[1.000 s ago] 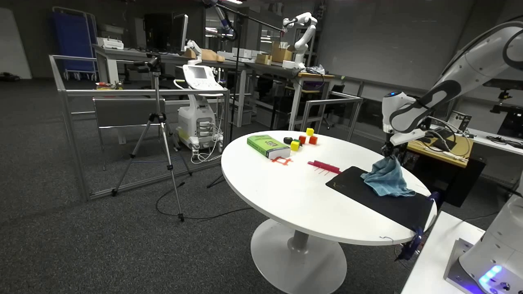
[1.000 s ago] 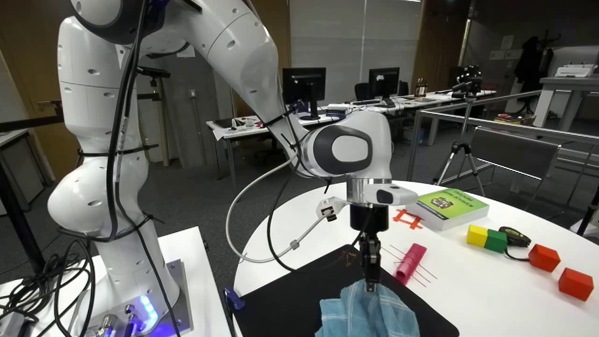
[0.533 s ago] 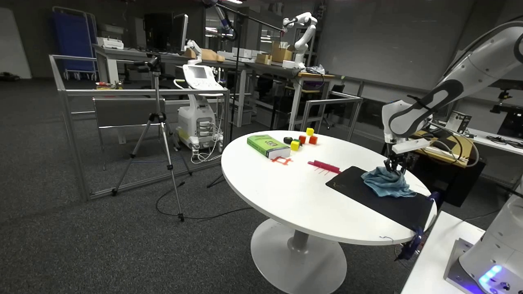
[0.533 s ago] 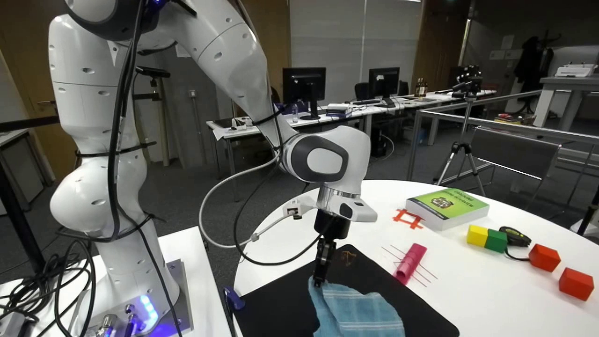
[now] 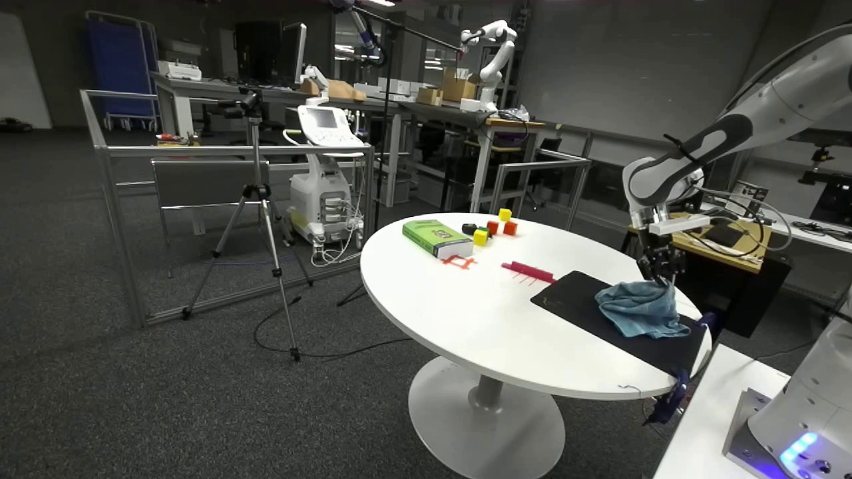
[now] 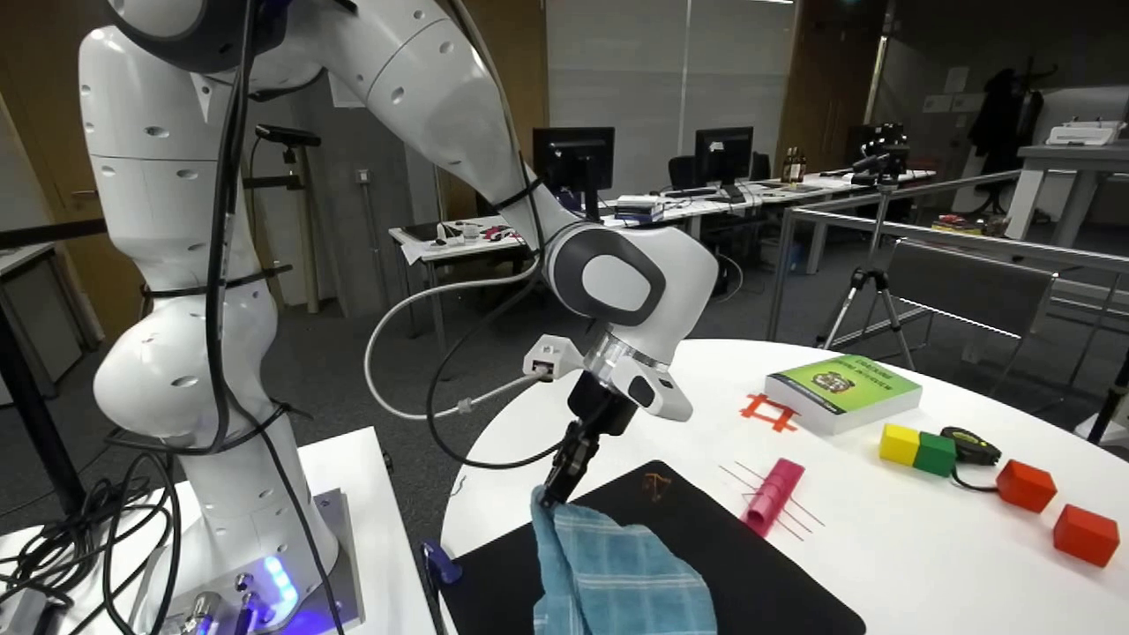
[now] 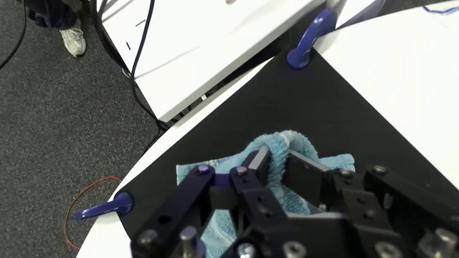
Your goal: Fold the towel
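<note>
Pinching a raised fold of the blue towel (image 6: 622, 569), which lies on the black mat (image 6: 750, 578), the jaws have shifted it toward the robot's base (image 6: 238, 520) since a moment earlier. The arm (image 6: 432, 97) arches over the white surface (image 6: 847, 494), its lower end leaning more than before, so the jaws slant back toward that base.

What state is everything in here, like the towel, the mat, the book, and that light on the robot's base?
Towel: rumpled, one part pinched and raised
Tool: closed on the towel, tilted
Black mat: flat, partly covered by the towel
Blue clamps: fixed at two mat corners
Green book: shut, lying flat
Base light: lit blue
</note>
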Action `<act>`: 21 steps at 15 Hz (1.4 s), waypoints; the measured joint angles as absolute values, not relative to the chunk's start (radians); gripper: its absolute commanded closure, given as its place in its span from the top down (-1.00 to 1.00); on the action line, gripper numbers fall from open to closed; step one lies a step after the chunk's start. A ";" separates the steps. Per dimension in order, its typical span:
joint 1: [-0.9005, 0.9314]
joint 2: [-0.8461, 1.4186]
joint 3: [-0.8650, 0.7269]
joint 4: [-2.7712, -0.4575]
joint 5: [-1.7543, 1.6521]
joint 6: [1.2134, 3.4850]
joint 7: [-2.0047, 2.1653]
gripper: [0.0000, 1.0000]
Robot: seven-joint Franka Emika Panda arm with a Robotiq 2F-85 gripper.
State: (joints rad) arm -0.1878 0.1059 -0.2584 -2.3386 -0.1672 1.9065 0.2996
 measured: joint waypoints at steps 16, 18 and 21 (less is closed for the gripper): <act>-0.238 0.293 -0.262 -2.199 -0.048 2.144 0.226 -0.95; -0.239 0.312 -0.269 -2.200 -0.047 2.225 0.230 -0.95; -0.238 0.345 -0.286 -2.201 -0.049 2.367 0.239 -0.95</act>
